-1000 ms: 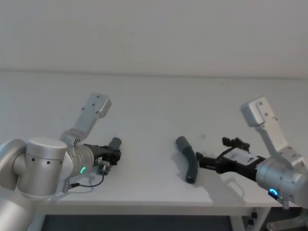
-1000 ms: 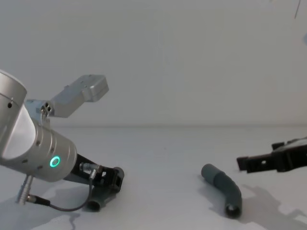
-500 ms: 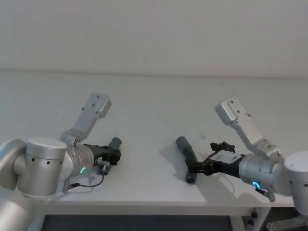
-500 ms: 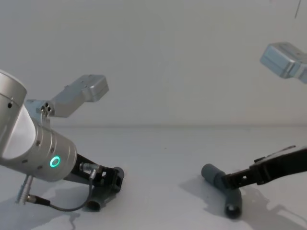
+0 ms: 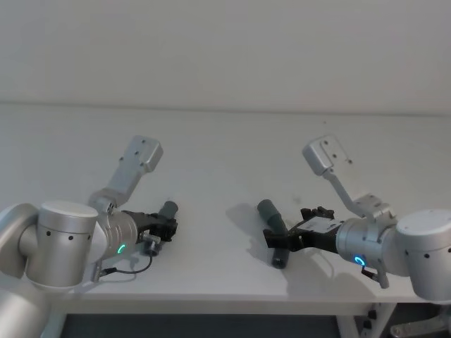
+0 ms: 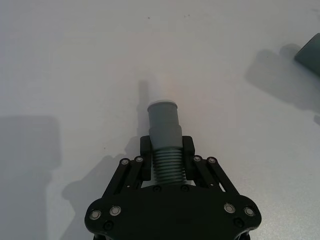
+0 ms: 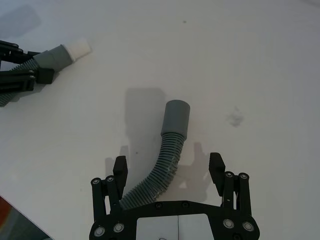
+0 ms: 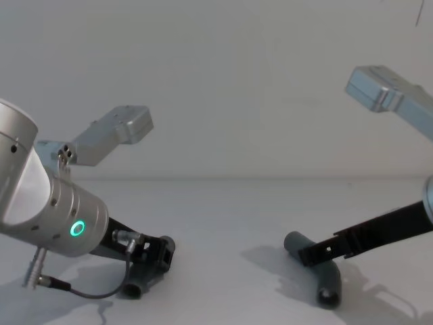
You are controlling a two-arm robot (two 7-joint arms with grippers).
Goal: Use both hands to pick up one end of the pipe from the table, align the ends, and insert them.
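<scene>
Pipe elbow: right pincer low, fingers astride.

One table carried two pipe pieces, the stubby piece and the elbow piece, and two grippers: left gripper, right gripper.

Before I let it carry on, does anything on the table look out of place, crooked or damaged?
Nothing stands out. The left pincer is shut on the stubby piece; the right pincer is open astride the corrugated middle of the longer piece, which lies on the table. Both pieces look undamaged.
</scene>
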